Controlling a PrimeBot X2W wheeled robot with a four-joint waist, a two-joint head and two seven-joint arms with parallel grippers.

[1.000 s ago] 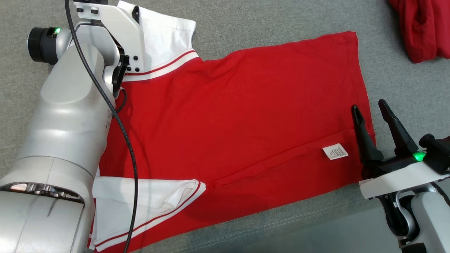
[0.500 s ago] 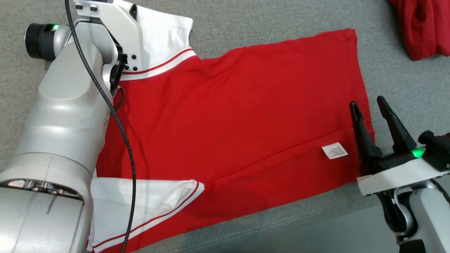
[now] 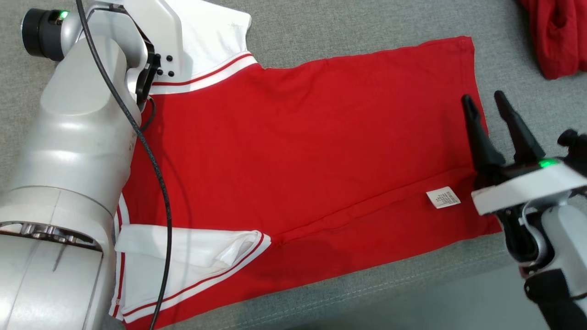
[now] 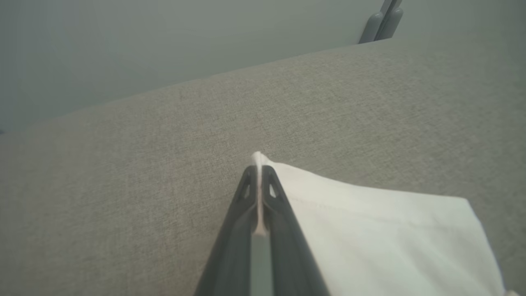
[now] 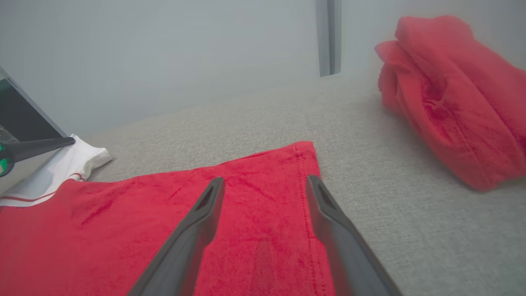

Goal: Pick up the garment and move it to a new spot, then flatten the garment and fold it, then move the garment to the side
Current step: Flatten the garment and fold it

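Item: red garment (image 3: 321, 151) with white sleeves, lying spread flat on the grey padded surface (image 3: 344, 27), hem toward my right. Left gripper (image 4: 258, 170): fingers pressed together, pinching the far white sleeve (image 4: 370, 230) at its outer corner. Right gripper (image 3: 482, 97): fingers spread, empty, poised over the hem edge beyond the care label (image 3: 443, 198). Step in hand, as I judge it: taking matched holds for a fold. Handling notes: I would set the right fingers astride the far hem corner, bite both layers, then lift both ends level and together so the cloth does not skew. Keep well apart from the bunched red cloth (image 3: 557, 36) at far right.
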